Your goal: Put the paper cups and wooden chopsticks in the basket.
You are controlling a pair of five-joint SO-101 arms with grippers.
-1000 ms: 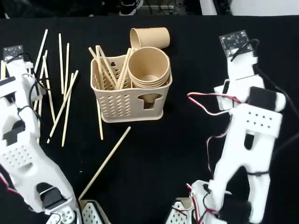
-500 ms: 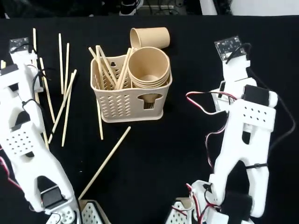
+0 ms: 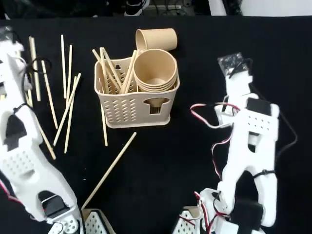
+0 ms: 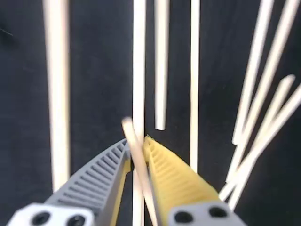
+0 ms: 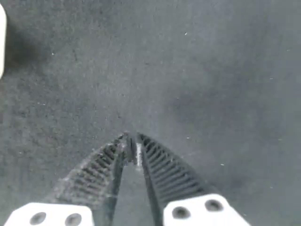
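Where the left gripper (image 4: 136, 143) comes to a point, its grey and yellow jaws are clamped on a wooden chopstick (image 4: 128, 129). It runs slanted between them, and its end pokes just past the tips. Under the gripper, loose chopsticks (image 4: 161, 70) lie on the black table (image 4: 94, 56), several nearly parallel and a few crossing at one side.

The right gripper (image 5: 130, 139) has its dark ribbed jaws pressed together with nothing between them, above bare tabletop.

In the high view, the beige basket (image 3: 127, 108) stands toward the far middle of the table. The left arm (image 3: 19, 146) is well to the basket's left, beyond the scattered chopsticks, and the right arm (image 3: 248, 126) is well to its right. A stack of paper cups (image 3: 155, 70) stands upright in the basket's right half, and several chopsticks in the basket (image 3: 109, 68) lean in its left half. A single paper cup (image 3: 157, 39) lies on its side just behind the basket, close to the rim. One chopstick (image 3: 104, 127) lies just beside the basket's front left corner. A longer chopstick (image 3: 109, 170) lies diagonally on the table in front of the basket.
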